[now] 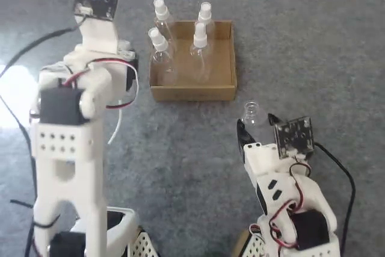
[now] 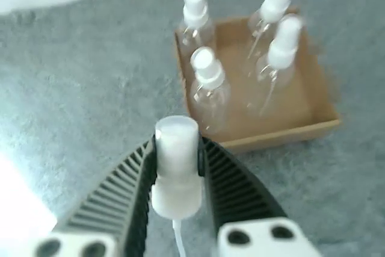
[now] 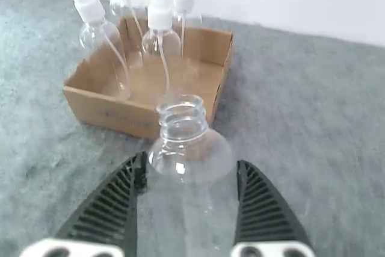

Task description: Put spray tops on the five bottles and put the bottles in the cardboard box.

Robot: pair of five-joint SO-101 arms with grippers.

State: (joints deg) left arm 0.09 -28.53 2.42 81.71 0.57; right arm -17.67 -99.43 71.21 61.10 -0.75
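- The open bottle [image 3: 186, 148] stands upright between the fingers of the right end effector [image 3: 189, 173]. The end effector is clamped on its clear body, and the bare threaded neck rises above the fingertips.
- The top [image 2: 176, 173] sits upright in the left end effector [image 2: 177, 148], whose ribbed fingers are pressed against its two sides. A thin tube hangs from it, down between the fingers.
- The box [image 1: 192, 93] lies on the bench, just ahead of the right end effector. It is to the right of the left one, close beside it.
- Four capped bottles [image 1: 199, 43] stand upright in the box in two pairs, grouped toward the side far from the right end effector.
- The bench [image 1: 313, 46] is covered in grey felt-like cloth.
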